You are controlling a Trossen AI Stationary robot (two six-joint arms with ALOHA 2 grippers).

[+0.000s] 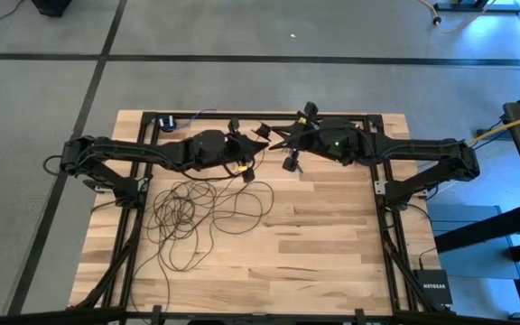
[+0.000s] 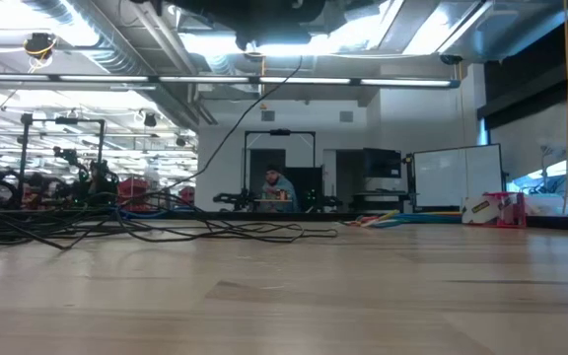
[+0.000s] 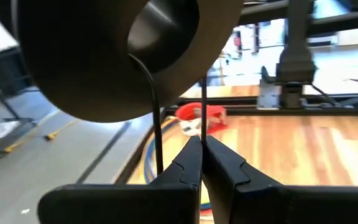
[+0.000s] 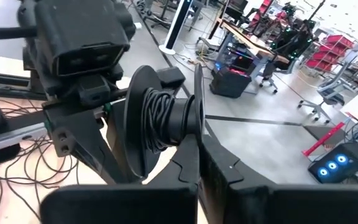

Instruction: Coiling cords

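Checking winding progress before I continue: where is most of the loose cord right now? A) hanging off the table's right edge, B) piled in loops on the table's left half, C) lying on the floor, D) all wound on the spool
B: the high view shows the cord in loose loops on the table, below the left arm.
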